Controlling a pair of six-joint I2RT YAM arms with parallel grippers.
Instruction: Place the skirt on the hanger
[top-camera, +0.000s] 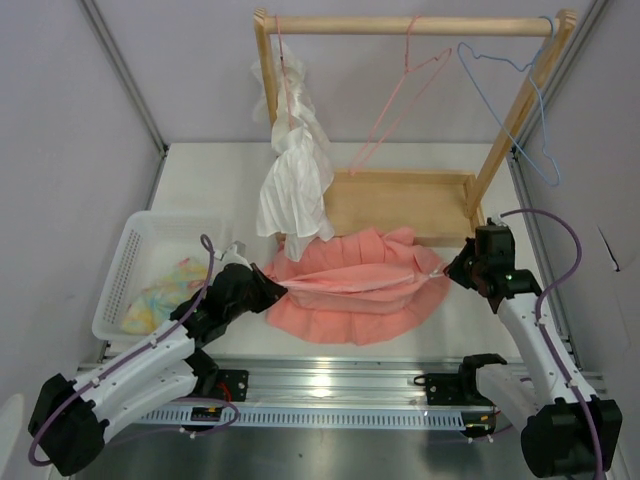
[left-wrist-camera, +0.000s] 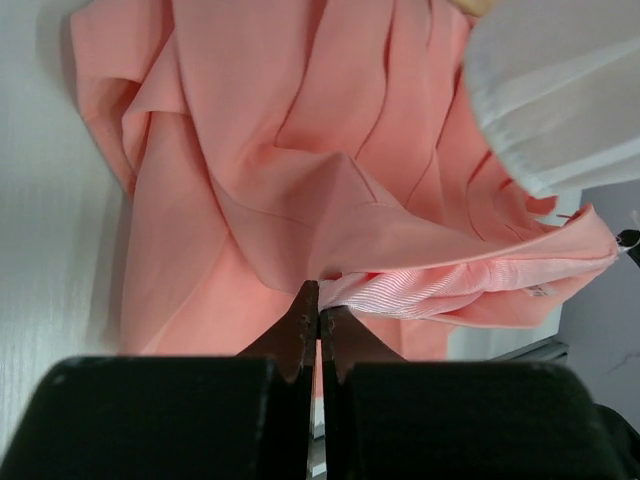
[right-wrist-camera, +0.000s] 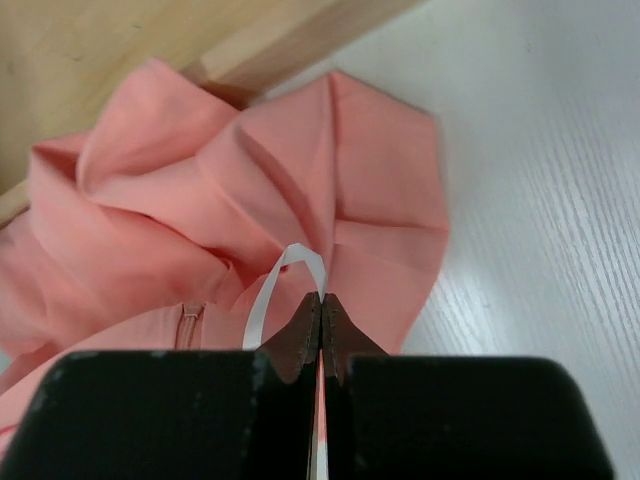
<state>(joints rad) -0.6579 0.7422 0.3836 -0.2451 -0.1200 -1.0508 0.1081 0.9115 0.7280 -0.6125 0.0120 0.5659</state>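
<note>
Skirt (top-camera: 355, 285): lies on the desk (top-camera: 220, 190) between the two pincers, its waistband (left-wrist-camera: 420, 290) drawn in a line from one to the other.

Left pincer (left-wrist-camera: 318, 320): clamped on the waistband end. Right pincer (right-wrist-camera: 320, 305): clamped on the white ribbon loop (right-wrist-camera: 268, 295) at the opposite end.

Hanger (top-camera: 400, 100): on the wooden rail (top-camera: 400, 25), beyond and above both pincers, well apart from the cloth.

Handling, as judged: light, limp, pleated fabric; it should sag and slide wherever unsupported. The ribbed waistband (the firmest part) is the sound place to hold.
</note>
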